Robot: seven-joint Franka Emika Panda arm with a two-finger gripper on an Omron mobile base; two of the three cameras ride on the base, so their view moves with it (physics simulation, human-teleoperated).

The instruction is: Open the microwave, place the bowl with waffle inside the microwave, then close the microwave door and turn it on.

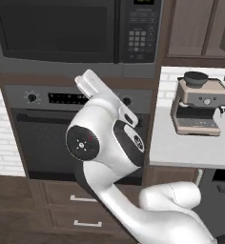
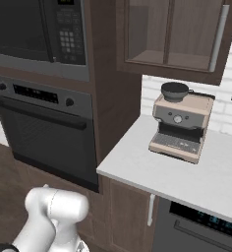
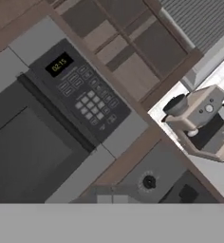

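**Microwave shut, bowl out of sight**

The bowl with waffle (image 2: pixel 175 90) is out of sight, the coffee machine (image 2: pixel 181 127) on the counter (image 2: pixel 152 173). The microwave (image 1: pixel 76 33) is standing above the oven (image 1: pixel 47 133), its microwave door (image 1: pixel 52 28) closed. The gripper's state cannot be told.

Microwave cropped, oven partly masked

The microwave (image 1: pixel 76 33) runs off the top edge; the arm (image 1: pixel 105 143) hides much of the oven (image 1: pixel 43 138).
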